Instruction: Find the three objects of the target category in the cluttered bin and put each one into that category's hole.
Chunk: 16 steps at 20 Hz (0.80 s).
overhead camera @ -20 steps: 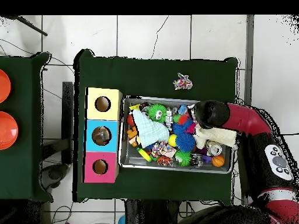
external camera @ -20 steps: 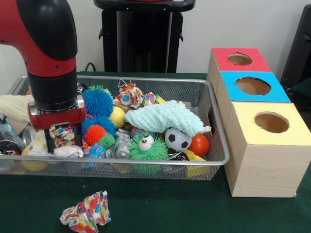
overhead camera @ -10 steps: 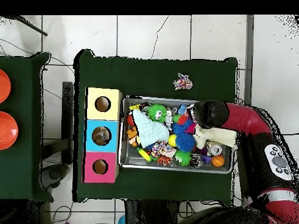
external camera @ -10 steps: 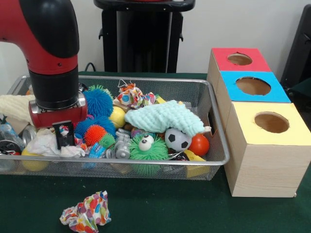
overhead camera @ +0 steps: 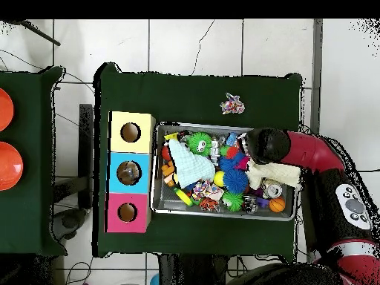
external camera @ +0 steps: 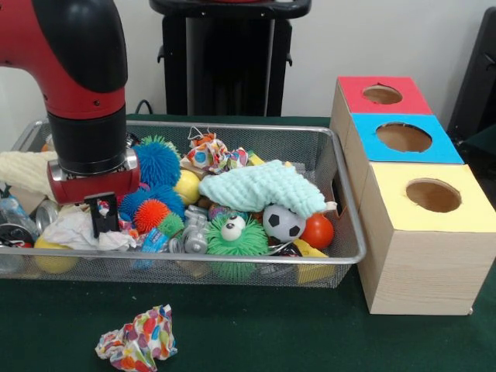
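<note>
My gripper (external camera: 102, 219) is down in the left end of the wire bin (external camera: 194, 260), shut on a small patterned paper wad whose red and white bit shows between the fingers. It also grips a white crumpled piece. A similar patterned wad (external camera: 208, 153) lies at the bin's back, and another (external camera: 137, 339) lies on the green table in front of the bin. The red hole box (external camera: 381, 94), blue hole box (external camera: 403, 137) and yellow hole box (external camera: 432, 195) stand right of the bin. In the overhead view the arm's head (overhead camera: 267, 145) covers the gripper.
The bin also holds a mint knitted cloth (external camera: 263, 186), a soccer ball (external camera: 283, 223), a green fuzzy toy (external camera: 232, 236), blue spiky balls (external camera: 157, 163), an orange spiky ball (external camera: 151, 215) and a cream cloth (external camera: 23, 170). Its mesh walls stand around the gripper.
The fingers stood apart around the patterned wad a second ago, then closed on it. Since then the gripper has stayed put.
</note>
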Available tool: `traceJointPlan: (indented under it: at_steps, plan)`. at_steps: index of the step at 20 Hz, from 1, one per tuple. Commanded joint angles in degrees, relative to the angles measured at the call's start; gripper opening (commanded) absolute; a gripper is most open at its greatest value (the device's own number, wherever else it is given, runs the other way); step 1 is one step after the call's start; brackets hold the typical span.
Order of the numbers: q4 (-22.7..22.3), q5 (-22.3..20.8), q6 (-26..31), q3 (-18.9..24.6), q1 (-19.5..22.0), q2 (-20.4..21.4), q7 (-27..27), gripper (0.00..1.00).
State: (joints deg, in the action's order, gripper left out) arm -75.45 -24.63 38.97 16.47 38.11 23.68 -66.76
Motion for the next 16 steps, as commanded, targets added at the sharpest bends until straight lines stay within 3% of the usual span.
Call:
traceJointPlan:
  at_steps: [1,7,16]
  plan:
    - [-4.71,-1.66,0.36,1.85,0.36,-1.1,0.82,0.0]
    - [-5.03,0.1,3.68,1.1,-0.33,1.28,-1.07,0.0]
    - [-7.11,4.08,14.19,-1.14,-2.11,12.09,-3.05,0.0]
